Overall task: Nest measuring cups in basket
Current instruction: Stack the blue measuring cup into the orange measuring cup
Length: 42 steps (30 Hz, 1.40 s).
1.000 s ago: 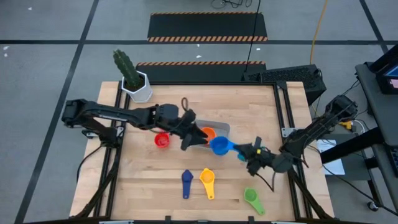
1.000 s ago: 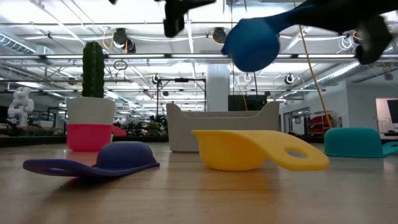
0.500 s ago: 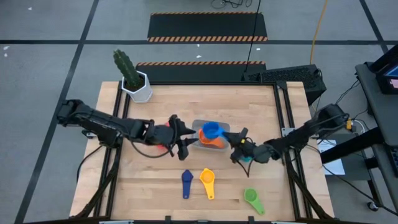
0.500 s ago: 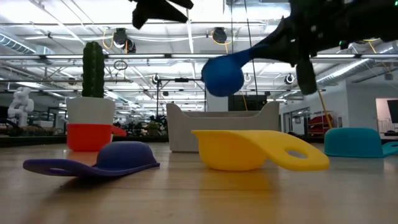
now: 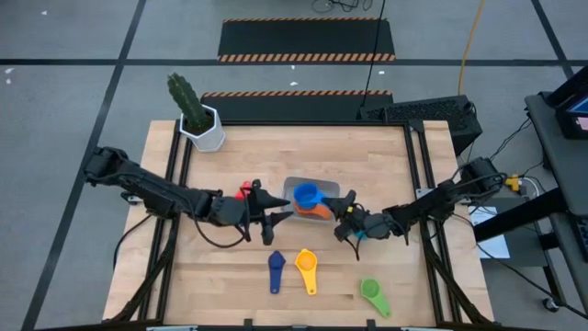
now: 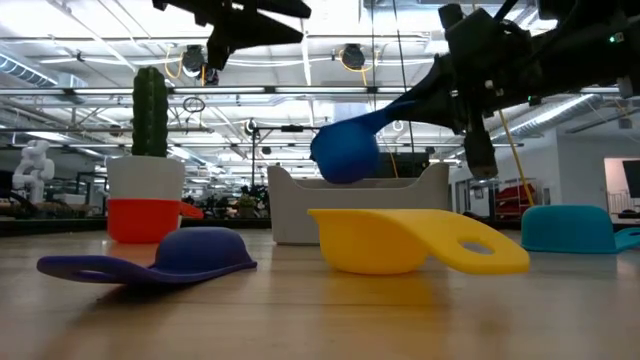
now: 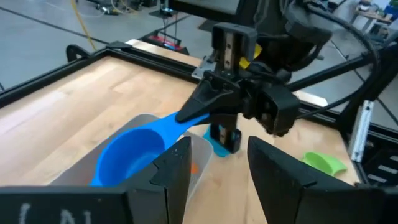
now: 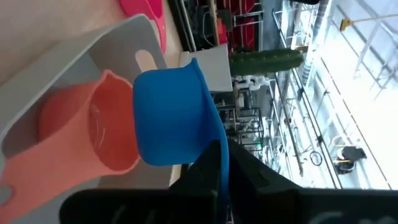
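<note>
A pale wooden table (image 5: 230, 276) with black rails along both sides stands on a grey floor. At its ten o'clock corner sits a white hexagonal pot (image 5: 206, 131) holding a green cactus (image 5: 186, 99). At twelve o'clock, off the table, lie two black floor mats (image 5: 307, 39) edged with orange-and-black stripes.

From above, the right gripper (image 5: 341, 219) holds the blue measuring cup (image 5: 306, 195) by its handle over the basket (image 5: 331, 191), where the orange cup (image 5: 318, 210) lies. The left gripper (image 5: 273, 218) hovers just left of the basket, near the red cup (image 5: 244, 190). The navy cup (image 5: 276, 270), yellow cup (image 5: 306, 268) and green cup (image 5: 373, 293) lie on the tabletop (image 5: 367, 156), with a potted cactus (image 5: 195, 112) at its far left corner.
</note>
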{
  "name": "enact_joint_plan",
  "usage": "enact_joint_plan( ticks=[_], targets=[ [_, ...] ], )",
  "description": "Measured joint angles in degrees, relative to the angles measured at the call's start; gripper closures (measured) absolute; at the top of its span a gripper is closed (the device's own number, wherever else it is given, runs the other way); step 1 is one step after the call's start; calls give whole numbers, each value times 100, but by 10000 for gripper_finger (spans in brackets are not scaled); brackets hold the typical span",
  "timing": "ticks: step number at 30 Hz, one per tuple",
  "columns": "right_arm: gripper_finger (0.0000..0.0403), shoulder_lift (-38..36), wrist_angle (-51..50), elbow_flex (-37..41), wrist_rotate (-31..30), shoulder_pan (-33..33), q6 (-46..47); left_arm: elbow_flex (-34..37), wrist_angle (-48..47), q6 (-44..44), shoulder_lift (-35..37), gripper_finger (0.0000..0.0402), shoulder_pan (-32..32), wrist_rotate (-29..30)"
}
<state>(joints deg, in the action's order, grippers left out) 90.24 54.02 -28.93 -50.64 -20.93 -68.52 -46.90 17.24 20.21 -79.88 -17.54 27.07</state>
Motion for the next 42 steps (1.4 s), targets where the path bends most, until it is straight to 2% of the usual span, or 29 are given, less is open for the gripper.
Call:
enact_joint_plan(
  ticks=[4, 8, 13, 18, 27, 42],
  targets=[
    [403, -7, -63, 0, 43, 175, 133, 77, 152, -62, 0, 243, 84, 0],
    [403, -7, -185, 0, 431, 333, 381, 77, 146, -106, 2, 243, 137, -4],
    [403, -7, -230, 0, 456, 414, 428, 77, 147, -106, 2, 243, 140, -5],
    [401, -7, -653, 0, 712, 514, 706, 77, 146, -59, 2, 243, 140, -9],
    [395, -7, -779, 0, 727, 522, 798, 77, 238, -83, 2, 243, 140, -12],
    [286, -9, -1271, 0, 703, 511, 1682, 77, 192, -66, 2, 243, 144, -13]
  ],
)
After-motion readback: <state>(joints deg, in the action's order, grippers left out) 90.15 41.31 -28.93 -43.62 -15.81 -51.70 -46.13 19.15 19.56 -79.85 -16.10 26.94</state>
